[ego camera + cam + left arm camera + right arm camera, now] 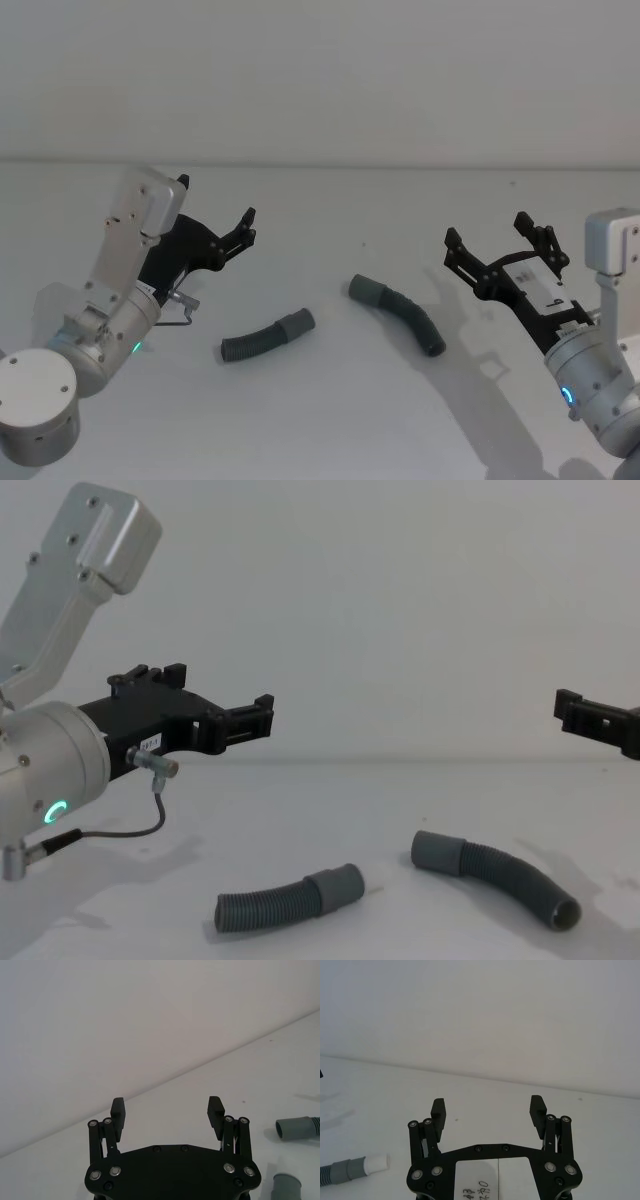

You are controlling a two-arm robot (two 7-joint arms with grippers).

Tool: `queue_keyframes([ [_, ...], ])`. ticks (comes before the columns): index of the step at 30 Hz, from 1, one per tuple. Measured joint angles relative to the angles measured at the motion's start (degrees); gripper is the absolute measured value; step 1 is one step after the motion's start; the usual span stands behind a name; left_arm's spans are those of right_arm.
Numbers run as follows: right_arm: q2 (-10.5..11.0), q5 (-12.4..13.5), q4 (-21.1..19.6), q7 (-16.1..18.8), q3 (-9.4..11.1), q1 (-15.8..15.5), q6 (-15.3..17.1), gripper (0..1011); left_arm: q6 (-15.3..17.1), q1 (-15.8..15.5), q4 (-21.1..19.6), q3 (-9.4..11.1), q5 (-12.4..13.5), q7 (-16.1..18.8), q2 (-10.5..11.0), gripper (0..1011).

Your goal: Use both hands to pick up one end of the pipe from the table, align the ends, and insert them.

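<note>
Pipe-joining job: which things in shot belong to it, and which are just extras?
Job:
left hose piece
right hose piece
left pincer, open, raised
right pincer, open, raised
table

Extras:
wall behind
thin cable at the left wrist

On the table (320, 430), the left hose (267, 337) lies near the right hose (400, 312), not touching. The left gripper (247, 226) hovers left of them, the right gripper (487, 228) right.
</note>
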Motion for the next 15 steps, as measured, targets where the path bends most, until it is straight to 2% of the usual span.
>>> queue_keyframes([
  [15,0.0,0.0,0.0,0.0,0.0,0.0,0.0,1002,0.0,0.0,0.0,0.0,0.0,0.0,0.0,1001],
])
